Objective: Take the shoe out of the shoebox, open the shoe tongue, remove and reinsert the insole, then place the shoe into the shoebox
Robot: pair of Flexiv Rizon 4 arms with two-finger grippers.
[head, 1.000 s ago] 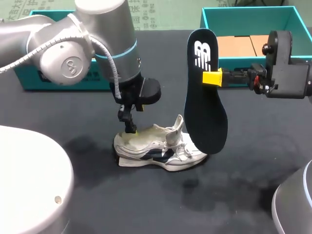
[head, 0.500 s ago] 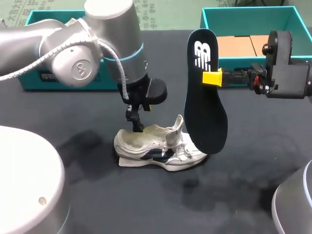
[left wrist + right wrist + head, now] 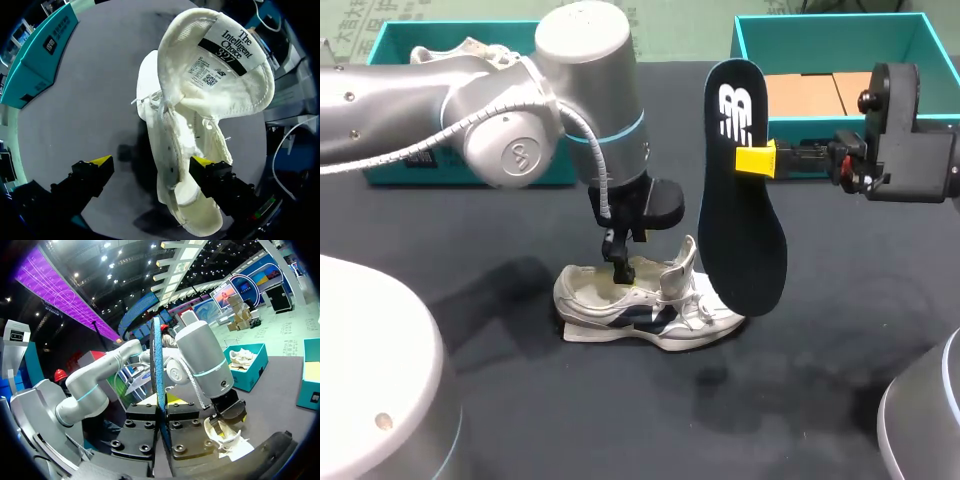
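One white mesh sneaker (image 3: pixel 640 310), upright on its sole, tongue (image 3: pixel 685 262) raised; black foam insole (image 3: pixel 745 220), out, on end over its toe; open teal cardboard shoebox (image 3: pixel 840 35) behind, well apart.

Two shoes (image 3: pixel 620 306), one insole (image 3: pixel 745 230), two teal boxes (image 3: pixel 750 45).

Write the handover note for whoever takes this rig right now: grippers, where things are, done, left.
Left gripper: open, low over the sneaker, one finger over its opening and one outside its side wall.
Right gripper: shut on the insole, held upright with its lower end near the sneaker's toe.
Sneaker: on its sole on the table, tongue raised. The teal shoebox is at back right.
Done: sneaker out, tongue open, insole removed.
Left: reinsert the insole, put the sneaker back in the shoebox.
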